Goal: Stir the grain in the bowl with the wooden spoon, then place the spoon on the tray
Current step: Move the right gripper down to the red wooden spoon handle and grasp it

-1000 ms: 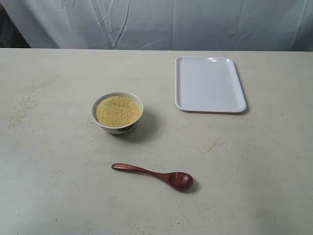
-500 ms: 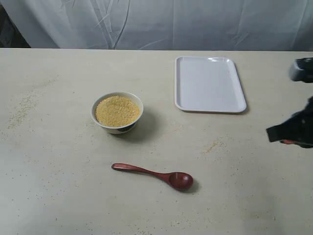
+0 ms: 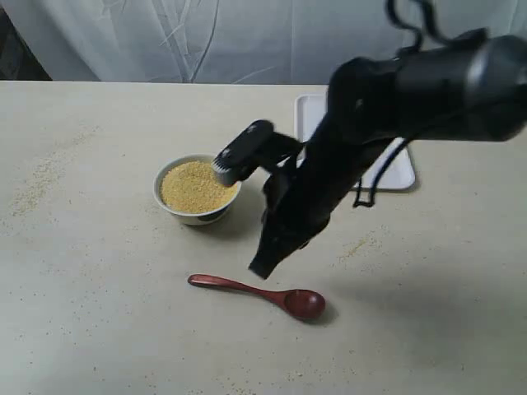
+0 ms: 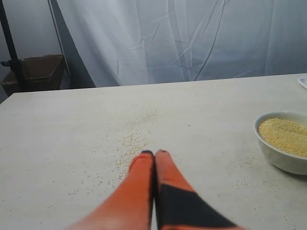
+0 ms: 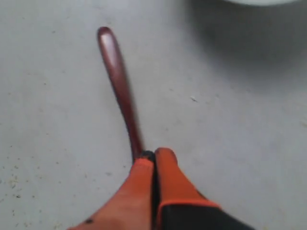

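The wooden spoon (image 3: pixel 257 293) lies flat on the table in front of the bowl (image 3: pixel 198 216), its scoop (image 3: pixel 305 304) toward the right. The white bowl holds a mound of golden grain (image 3: pixel 192 188). My right gripper (image 3: pixel 259 268) hangs just above the spoon's handle (image 5: pixel 120 81), its fingers shut with nothing between them. My right arm hides most of the white tray (image 3: pixel 398 174). My left gripper (image 4: pixel 154 153) is shut and empty over bare table, with the bowl (image 4: pixel 282 160) and its grain (image 4: pixel 285 136) off to one side. The exterior view does not show it.
Loose grains (image 3: pixel 33 188) are scattered on the table's left side, and a smaller patch (image 3: pixel 359 245) lies to the right of the spoon. A white cloth backdrop (image 3: pixel 247 37) hangs behind the table. A cardboard box (image 4: pixel 41 72) sits beyond the table's edge.
My right arm has swept in from the right edge across the tray and now reaches down over the spoon's handle. Spoon, bowl and tray have not moved.
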Robot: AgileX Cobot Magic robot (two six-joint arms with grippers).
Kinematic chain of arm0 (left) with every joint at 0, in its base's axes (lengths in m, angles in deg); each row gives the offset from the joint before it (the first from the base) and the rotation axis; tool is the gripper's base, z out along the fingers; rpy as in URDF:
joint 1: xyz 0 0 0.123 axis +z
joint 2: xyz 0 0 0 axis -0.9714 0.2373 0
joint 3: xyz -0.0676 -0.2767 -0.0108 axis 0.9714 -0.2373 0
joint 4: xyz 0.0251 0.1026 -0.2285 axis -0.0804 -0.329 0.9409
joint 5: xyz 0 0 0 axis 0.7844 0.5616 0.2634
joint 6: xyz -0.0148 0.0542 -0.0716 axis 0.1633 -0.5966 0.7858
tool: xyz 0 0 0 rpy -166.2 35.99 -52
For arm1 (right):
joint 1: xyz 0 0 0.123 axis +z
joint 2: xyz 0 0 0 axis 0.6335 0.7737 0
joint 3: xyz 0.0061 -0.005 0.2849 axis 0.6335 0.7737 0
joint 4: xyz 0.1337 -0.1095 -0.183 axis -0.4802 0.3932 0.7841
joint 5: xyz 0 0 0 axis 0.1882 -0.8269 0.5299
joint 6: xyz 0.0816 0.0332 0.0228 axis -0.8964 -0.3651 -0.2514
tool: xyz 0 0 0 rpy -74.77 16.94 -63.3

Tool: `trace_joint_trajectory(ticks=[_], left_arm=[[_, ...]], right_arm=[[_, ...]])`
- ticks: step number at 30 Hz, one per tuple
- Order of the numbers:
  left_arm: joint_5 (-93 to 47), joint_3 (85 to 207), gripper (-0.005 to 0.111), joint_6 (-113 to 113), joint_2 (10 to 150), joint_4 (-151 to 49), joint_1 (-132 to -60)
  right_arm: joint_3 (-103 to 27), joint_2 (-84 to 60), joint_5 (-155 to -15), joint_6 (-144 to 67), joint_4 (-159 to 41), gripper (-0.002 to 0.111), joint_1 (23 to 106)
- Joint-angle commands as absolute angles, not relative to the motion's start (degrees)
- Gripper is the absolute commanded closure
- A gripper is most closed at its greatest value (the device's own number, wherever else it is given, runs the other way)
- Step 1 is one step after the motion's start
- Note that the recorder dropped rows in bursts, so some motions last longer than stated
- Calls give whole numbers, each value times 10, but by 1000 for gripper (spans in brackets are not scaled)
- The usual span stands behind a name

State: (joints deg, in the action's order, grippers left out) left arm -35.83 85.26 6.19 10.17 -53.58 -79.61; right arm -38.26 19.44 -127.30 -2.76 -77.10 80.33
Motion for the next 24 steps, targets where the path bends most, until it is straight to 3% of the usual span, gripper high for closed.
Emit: trace_joint_trajectory(ticks=[1,7,14,16,20,24], left_arm=[[-351,852,107,64,100,-537,-798],[-351,852,107,64,100,-537,-798],[-351,852,107,64,100,-537,-798],[-351,852,107,64,100,-537,-798],[-351,852,107,64,100,-537,-798],[-351,852,107,64,100,-537,-798]], right_arm=[[-427,259,-1282,1,-759,106,848],[-445,295,-1239,0,-741,71,868],[-445,338,-1207,-3,-745,71,868],[-445,341,-1206,-3,-746,74,868],[-445,336,-1230,-6,-739,109,868],[-447,265,-1247,-121,-658,108,867]])
